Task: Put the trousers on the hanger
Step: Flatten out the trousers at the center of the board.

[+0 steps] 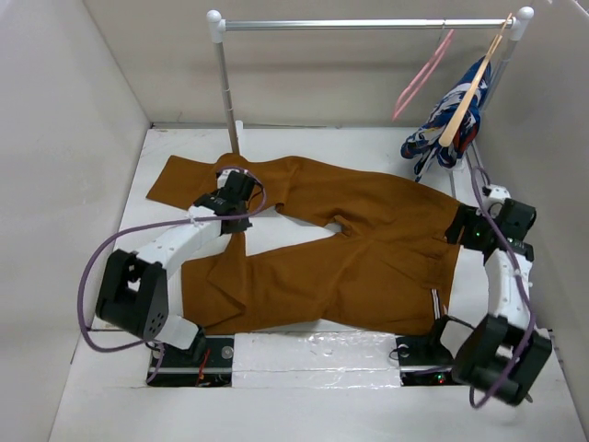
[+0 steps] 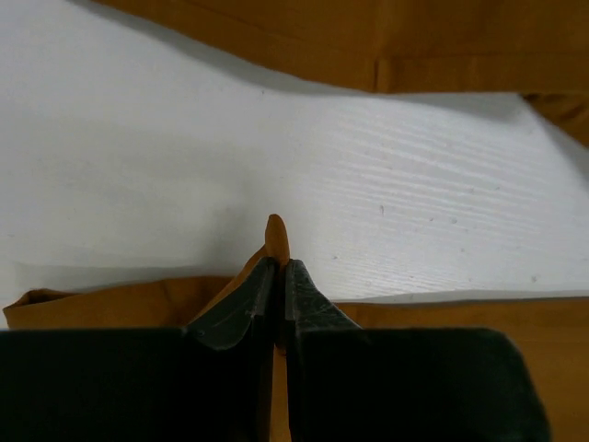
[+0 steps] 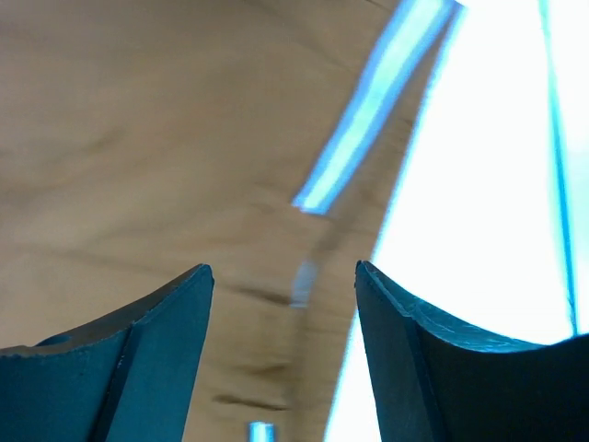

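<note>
While the trousers (image 1: 368, 249) lie spread on the white table (image 1: 166, 147), waist to the right and legs running left, a purple cable (image 1: 87, 285) loops out past their near left corner. Your left gripper (image 2: 279, 267) is clenched on a small raised fold at the inner edge of the nearer leg. The wrist view shows a tip of rust-brown cloth poking out beyond the closed fingers. Your right gripper (image 3: 283, 272) hovers over the trousers' right edge with its jaws spread apart, above matte, softly creased cloth and the pale waistband stripe, which is blurred. Beyond the trousers stands a metal rail (image 1: 368, 25). From its right end hang the thin pink hanger (image 1: 421, 75) and a pale wooden hanger (image 1: 471, 87) — the wooden one carries a blue, white and red patterned garment (image 1: 446, 129) just past the trousers' far right corner.
</note>
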You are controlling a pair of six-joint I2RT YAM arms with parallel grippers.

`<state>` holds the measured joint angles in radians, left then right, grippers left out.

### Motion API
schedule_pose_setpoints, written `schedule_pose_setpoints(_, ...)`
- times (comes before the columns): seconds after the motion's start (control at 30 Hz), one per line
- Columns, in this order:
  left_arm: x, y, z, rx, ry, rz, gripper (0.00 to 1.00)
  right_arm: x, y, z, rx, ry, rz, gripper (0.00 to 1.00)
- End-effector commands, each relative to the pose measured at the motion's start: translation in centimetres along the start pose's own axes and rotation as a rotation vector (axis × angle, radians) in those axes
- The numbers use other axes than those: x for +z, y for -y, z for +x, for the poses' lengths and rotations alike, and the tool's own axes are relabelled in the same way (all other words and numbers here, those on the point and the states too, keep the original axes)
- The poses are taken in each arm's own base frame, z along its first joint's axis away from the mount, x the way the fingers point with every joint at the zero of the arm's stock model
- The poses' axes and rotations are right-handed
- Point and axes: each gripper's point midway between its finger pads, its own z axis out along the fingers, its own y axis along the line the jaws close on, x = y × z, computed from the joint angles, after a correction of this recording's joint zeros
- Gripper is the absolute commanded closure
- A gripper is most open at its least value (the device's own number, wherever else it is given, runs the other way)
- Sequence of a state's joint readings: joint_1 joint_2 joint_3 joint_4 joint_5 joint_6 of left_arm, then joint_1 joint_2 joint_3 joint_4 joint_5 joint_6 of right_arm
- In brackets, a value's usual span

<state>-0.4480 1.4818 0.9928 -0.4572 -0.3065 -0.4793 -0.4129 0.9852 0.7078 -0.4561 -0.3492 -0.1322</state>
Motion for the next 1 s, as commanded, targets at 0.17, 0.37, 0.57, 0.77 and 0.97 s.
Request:
schedule_pose_setpoints(0.17, -4.3, 1.7, -4.1, -0.081, 0.144, 0.153, 1.00, 4.4, 7.1, -1.1, 0.113, 0.065, -0.063, 0.27)
schedule_pose_setpoints(0.37, -4.6, 3.1, -3.8, -0.092, 0.144, 0.245, 1.00, 6.3, 6.7, -0.9, 0.132, 0.057, -0.134, 0.25)
schedule_pose_setpoints(0.57, -6.0, 3.0, -5.1, -0.108, 0.198, 0.263, 1.00, 8.4, 6.1, 2.9, 0.226, 0.009, -0.174, 0.27)
schedule_pose_setpoints(0.77, -6.8, 1.5, -6.9, -0.124, 0.255, 0.196, 1.00, 9.2, 6.7, 2.8, 0.277, 0.028, -0.172, 0.80)
schedule_pose_setpoints(0.97, -7.0, -0.2, -7.9, -0.155, 0.279, 0.128, 1.00, 6.3, 9.5, -2.6, 0.207, 0.060, -0.019, 1.00)
